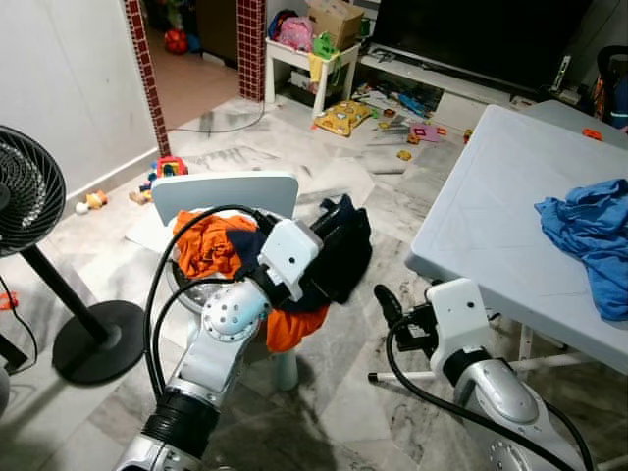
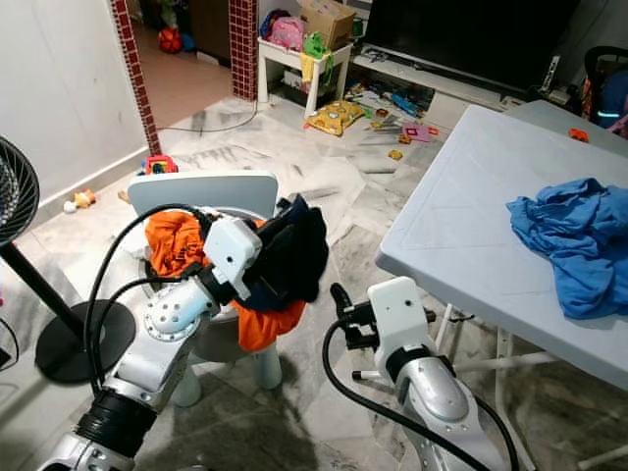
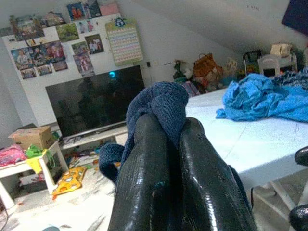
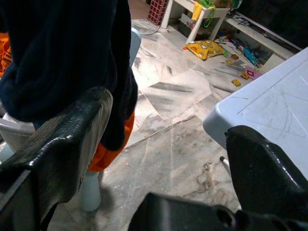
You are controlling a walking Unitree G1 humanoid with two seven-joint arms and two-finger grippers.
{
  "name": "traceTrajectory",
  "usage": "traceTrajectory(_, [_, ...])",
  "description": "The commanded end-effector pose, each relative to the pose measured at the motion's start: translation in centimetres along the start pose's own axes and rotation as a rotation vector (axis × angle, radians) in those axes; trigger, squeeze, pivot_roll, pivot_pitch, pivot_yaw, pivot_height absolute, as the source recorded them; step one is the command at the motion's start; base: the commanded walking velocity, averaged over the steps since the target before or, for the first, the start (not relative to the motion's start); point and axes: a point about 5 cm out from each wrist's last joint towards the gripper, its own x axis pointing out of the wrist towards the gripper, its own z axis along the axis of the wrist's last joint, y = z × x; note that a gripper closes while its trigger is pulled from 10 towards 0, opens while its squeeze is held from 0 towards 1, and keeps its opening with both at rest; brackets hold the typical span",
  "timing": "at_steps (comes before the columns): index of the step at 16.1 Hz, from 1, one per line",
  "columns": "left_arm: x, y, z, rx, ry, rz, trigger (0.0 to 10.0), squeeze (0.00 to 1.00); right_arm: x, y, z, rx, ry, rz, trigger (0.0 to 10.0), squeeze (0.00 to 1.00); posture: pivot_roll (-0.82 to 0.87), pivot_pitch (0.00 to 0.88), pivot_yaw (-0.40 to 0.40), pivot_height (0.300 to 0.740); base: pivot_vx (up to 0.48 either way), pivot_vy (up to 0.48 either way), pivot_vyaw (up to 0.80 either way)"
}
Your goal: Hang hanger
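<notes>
An orange garment is lying heaped on the small white chair (image 1: 224,192), against the backrest and spilling over the seat's front edge, and a dark navy garment (image 1: 339,245) is hanging from the left gripper toward the bench side. The left gripper (image 3: 161,144) is reaching over the chair seat, its fingers (image 3: 144,168) pressing together and pinching a fold of the navy fabric, which is bulging over the fingertips in the left wrist view. The right gripper (image 1: 388,299) is hovering above the marble floor (image 1: 334,392) between the chair and the white bench (image 1: 491,216), just beside the hanging navy cloth without touching it; its fingers (image 4: 67,139) are standing wide apart with nothing between them. A crumpled blue garment (image 1: 594,231) is lying on the bench near its far right side. A black standing fan (image 1: 29,196) is standing to the left of the chair. Toys are scattered on the floor beyond, in front of a television (image 1: 481,39). I cannot make out a hanger anywhere.
</notes>
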Motion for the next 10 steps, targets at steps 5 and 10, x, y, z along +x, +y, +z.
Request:
traceTrajectory(5, [1.5, 0.4, 2.0, -0.068, -0.062, -0.013, 0.0, 0.00, 0.0, -0.4, -0.5, -0.006, 0.003, -0.022, 10.0, 0.00, 0.05, 0.000, -0.098, 0.740, 0.000, 0.000, 0.00])
traceTrajectory(10, [-0.6, -1.4, -1.5, -0.099, 0.127, -0.005, 0.0, 0.00, 0.4, -1.2, -0.3, -0.011, -0.019, -0.081, 10.0, 0.00, 0.05, 0.000, -0.094, 0.740, 0.000, 0.000, 0.00])
